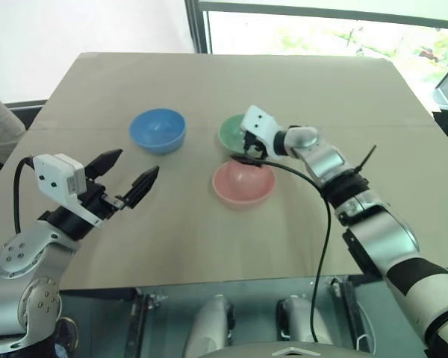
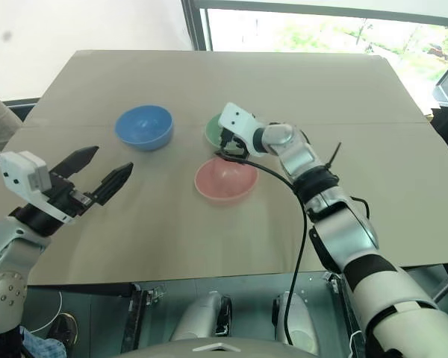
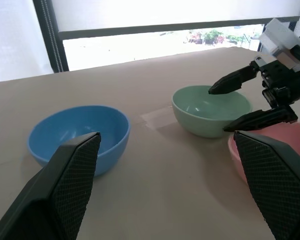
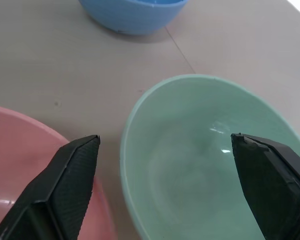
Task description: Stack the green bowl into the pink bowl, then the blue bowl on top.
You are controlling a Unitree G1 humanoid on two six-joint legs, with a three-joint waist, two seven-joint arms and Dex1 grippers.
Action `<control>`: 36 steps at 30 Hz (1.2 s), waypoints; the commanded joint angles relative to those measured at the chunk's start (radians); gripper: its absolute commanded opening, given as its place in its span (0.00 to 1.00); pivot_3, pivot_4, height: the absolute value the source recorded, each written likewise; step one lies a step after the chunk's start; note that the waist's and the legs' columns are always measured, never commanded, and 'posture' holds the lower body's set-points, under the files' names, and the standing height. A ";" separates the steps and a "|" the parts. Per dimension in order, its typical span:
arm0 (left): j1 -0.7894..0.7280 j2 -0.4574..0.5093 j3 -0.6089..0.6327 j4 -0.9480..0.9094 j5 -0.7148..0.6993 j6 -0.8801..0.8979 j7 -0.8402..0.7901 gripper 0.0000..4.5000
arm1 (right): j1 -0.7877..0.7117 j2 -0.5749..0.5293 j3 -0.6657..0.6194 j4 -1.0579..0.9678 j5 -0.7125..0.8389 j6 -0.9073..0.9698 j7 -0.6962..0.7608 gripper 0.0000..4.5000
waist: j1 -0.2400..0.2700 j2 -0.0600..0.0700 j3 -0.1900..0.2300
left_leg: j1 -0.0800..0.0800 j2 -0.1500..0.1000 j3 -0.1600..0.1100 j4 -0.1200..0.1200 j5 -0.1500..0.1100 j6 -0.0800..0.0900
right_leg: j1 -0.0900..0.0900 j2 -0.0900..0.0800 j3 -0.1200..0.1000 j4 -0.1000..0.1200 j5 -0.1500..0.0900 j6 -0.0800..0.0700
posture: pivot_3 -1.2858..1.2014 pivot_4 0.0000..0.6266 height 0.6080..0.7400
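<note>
A wide table covered in tan paper point(image 1: 209, 239) carries three plain round plastic bowls, none yet stacked — both stacking steps remain. The sky-blue bowl point(image 1: 157, 129) sits apart on the left; the mint-green bowl point(image 1: 231, 131) stands just behind the salmon-pink bowl point(image 1: 243, 183), near its far rim. The right gripper point(image 1: 248, 146) hovers at the green bowl's near rim, jaws spread wide and empty — apparently poised for the first pickup. The left gripper point(image 1: 128, 175) hangs clear near the table's left front, likewise spread and empty.
</note>
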 commanded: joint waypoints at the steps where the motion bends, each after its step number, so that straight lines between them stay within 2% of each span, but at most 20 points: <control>1: 0.009 0.000 0.036 -0.059 -0.003 -0.024 0.013 1.00 | -0.062 0.024 -0.023 0.088 -0.021 -0.066 -0.022 0.87 | 0.000 0.000 0.000 | 0.000 0.000 0.000 0.000 0.000 0.000 | 0.000 0.000 0.000 0.000 0.000 0.000 | 0.52 0.24 1.00; 2: 0.011 0.000 0.037 -0.061 -0.002 -0.024 0.014 1.00 | -0.069 0.030 -0.027 0.107 -0.024 -0.074 -0.023 0.82 | 0.000 0.000 0.000 | 0.000 0.000 0.000 0.000 0.000 0.000 | 0.000 0.000 0.000 0.000 0.000 0.000 | 0.52 0.24 1.00; 5: 0.019 -0.001 0.047 -0.064 -0.002 -0.028 0.017 1.00 | -0.087 0.050 -0.030 0.162 -0.037 -0.098 -0.038 0.50 | -0.009 0.000 0.000 | 0.000 0.000 0.000 0.000 0.000 0.000 | 0.000 0.000 0.000 0.000 0.000 0.000 | 0.52 0.24 1.00; 7: 0.021 -0.001 0.048 -0.065 -0.002 -0.028 0.017 1.00 | -0.093 0.060 -0.032 0.183 -0.042 -0.109 -0.041 0.37 | -0.015 0.000 0.000 | 0.000 0.000 0.000 -0.001 0.000 0.000 | 0.000 0.000 0.000 0.000 0.000 0.000 | 0.52 0.24 1.00; 9: 0.023 -0.001 0.048 -0.068 -0.004 -0.027 0.016 1.00 | -0.097 0.066 -0.034 0.197 -0.046 -0.119 -0.043 0.13 | -0.019 0.001 0.000 | 0.000 0.000 0.000 -0.001 0.000 -0.001 | 0.000 0.000 0.000 0.000 0.000 0.000 | 0.52 0.24 1.00; 10: 0.023 -0.001 0.048 -0.069 -0.005 -0.027 0.017 1.00 | -0.098 0.067 -0.036 0.202 -0.048 -0.122 -0.043 0.11 | -0.019 0.001 0.000 | 0.000 0.000 0.000 -0.001 0.000 -0.001 | 0.000 0.000 0.000 0.001 0.000 0.000 | 0.52 0.24 1.00; 11: 0.024 -0.001 0.049 -0.068 -0.005 -0.027 0.016 1.00 | -0.099 0.069 -0.038 0.206 -0.049 -0.125 -0.043 0.01 | -0.019 0.001 0.000 | 0.000 0.000 0.000 -0.001 0.000 -0.001 | 0.000 0.000 0.000 0.001 0.000 0.000 | 0.52 0.24 1.00; 17: 0.015 0.002 0.035 -0.065 -0.006 -0.026 0.010 1.00 | -0.090 0.059 -0.046 0.190 -0.056 -0.143 -0.031 0.01 | -0.019 0.001 0.000 | 0.000 0.000 0.000 -0.001 0.000 -0.001 | 0.000 0.000 0.000 0.001 0.000 0.000 | 0.52 0.24 1.00; 20: 0.010 0.002 0.016 -0.060 -0.005 -0.030 -0.005 1.00 | -0.064 0.023 -0.042 0.092 -0.059 -0.154 0.007 0.01 | -0.018 0.001 0.000 | 0.000 0.000 0.000 -0.001 0.000 -0.001 | 0.000 0.000 0.000 0.001 0.000 0.000 | 0.52 0.24 1.00; 28: -0.039 0.008 -0.043 -0.003 0.012 -0.061 -0.073 1.00 | 0.119 -0.125 -0.046 -0.540 -0.005 0.059 0.162 0.01 | -0.016 0.000 0.000 | -0.001 0.000 -0.001 -0.002 0.000 -0.001 | -0.001 0.000 -0.001 0.001 0.000 0.000 | 0.52 0.24 1.00; 32: -0.126 0.022 -0.105 0.079 0.028 -0.072 -0.124 1.00 | 0.242 -0.223 -0.010 -1.026 0.066 0.310 0.284 0.01 | -0.005 0.001 0.000 | -0.001 0.000 -0.001 -0.001 0.000 -0.001 | 0.000 0.000 -0.001 0.000 0.000 0.000 | 0.52 0.24 1.00; 36: -0.210 0.030 -0.156 0.161 0.050 -0.089 -0.177 1.00 | 0.333 -0.317 0.025 -1.310 0.133 0.524 0.345 0.01 | 0.008 0.000 0.000 | -0.001 0.000 -0.001 -0.001 0.000 -0.001 | -0.001 0.000 -0.001 0.001 0.000 0.000 | 0.52 0.24 1.00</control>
